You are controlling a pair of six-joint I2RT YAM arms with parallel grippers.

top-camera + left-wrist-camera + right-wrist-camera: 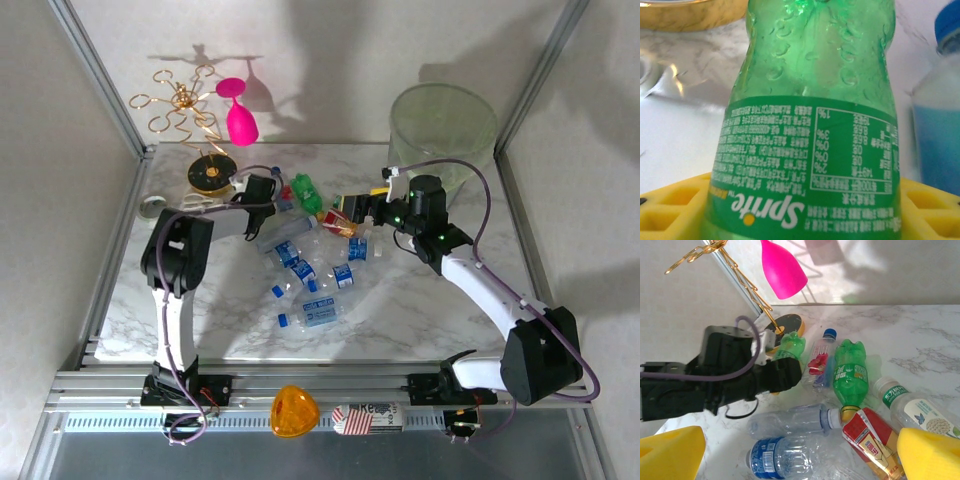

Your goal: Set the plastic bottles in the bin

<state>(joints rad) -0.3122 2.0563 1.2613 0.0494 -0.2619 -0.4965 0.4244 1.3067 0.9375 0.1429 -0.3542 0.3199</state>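
Clamping a green Sprite bottle (810, 125) between its yellow fingers (670, 210), the left gripper (272, 190) sat at the far left of the marble table (420, 320). More plastic bottles (305, 275) lay scattered mid-table. The right gripper (800, 455) hung over them, spread wide, above a red-labelled bottle (870, 440). The bin (470, 140) stood at the far right.

The left arm (170, 300) rises from its base at the near left edge of the worktop to a black elbow, then bends right and far, ending low over the surface. Its end effector (268, 190) points right, its yellow fingers (670, 205) closed against both sides of a green bottle (810, 100). The right arm (490, 290) climbs from its near right base through a black shoulder joint, its white forearm running far and left to the wrist. Its end effector (352, 208) points left and downward, with its yellow fingers (670, 452) spread wide apart and nothing between them.
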